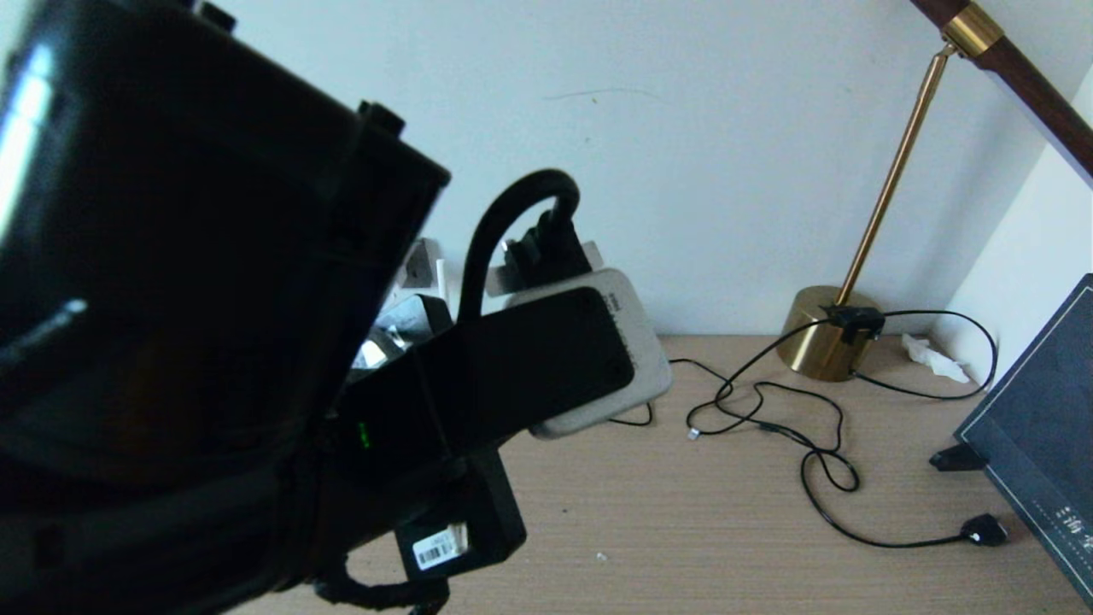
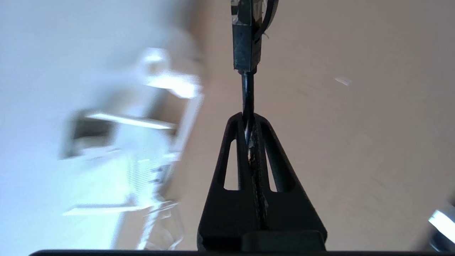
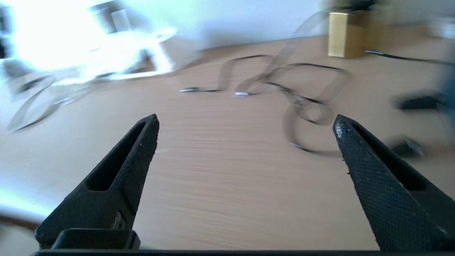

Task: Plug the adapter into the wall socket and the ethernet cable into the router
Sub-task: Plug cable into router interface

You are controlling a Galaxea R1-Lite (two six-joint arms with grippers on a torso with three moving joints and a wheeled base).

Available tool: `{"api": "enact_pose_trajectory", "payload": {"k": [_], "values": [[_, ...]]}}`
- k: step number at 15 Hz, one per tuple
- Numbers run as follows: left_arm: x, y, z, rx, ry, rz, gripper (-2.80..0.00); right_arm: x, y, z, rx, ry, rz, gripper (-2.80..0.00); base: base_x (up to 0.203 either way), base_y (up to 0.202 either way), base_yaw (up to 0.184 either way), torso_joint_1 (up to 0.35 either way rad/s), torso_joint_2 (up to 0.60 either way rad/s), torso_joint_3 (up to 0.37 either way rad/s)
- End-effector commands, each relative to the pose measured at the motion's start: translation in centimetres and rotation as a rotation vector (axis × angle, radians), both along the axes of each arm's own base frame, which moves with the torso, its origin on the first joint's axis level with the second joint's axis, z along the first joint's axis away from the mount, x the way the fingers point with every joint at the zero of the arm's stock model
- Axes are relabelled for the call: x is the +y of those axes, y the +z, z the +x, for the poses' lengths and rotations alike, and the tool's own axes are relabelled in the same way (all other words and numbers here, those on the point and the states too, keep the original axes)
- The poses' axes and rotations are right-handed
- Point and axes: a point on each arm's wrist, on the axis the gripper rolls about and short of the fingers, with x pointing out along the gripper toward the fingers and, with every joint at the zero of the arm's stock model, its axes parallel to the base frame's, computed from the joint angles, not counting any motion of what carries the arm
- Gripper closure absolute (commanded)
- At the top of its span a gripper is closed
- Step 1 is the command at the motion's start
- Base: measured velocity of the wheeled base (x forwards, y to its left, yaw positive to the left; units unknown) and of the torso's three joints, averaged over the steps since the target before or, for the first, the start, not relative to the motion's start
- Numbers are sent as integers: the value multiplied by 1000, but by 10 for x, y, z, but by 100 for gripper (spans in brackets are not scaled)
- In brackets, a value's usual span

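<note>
My left arm fills the left half of the head view and hides its own fingertips. In the left wrist view my left gripper is shut on the thin black ethernet cable. The cable's black plug sticks out beyond the tips, above the wooden table. The router is a blurred white shape off to one side of the plug. My right gripper hangs open over bare table, nothing between its fingers, with the white router ahead to the left. The adapter and the wall socket cannot be made out.
Thin black cords loop across the table's middle right, ending in a black plug. A brass lamp base stands by the back wall beside a crumpled tissue. A dark book leans at the right edge.
</note>
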Motion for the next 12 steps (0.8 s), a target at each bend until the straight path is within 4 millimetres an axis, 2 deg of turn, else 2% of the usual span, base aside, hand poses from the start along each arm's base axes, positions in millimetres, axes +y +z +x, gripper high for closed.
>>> {"api": "enact_pose_trajectory", "payload": {"k": [1, 3, 5, 9, 12], "values": [[-8, -1, -5, -36, 4, -7, 0, 1, 26, 41, 144, 77, 11, -280, 0, 0, 0, 0, 0, 0], [-13, -7, -7, -81, 2, -17, 0, 4, 49, 72, 202, 227, 33, -280, 0, 0, 0, 0, 0, 0], [-14, -12, -12, -117, 6, -11, 0, 7, 60, 94, 240, 409, 62, -280, 0, 0, 0, 0, 0, 0], [-9, -12, -22, -139, -22, -41, 0, 12, 71, 126, 276, 571, 89, -280, 0, 0, 0, 0, 0, 0], [-14, -11, -25, -161, -45, -60, 0, 23, 75, 144, 282, 651, 77, -280, 0, 0, 0, 0, 0, 0]]}}
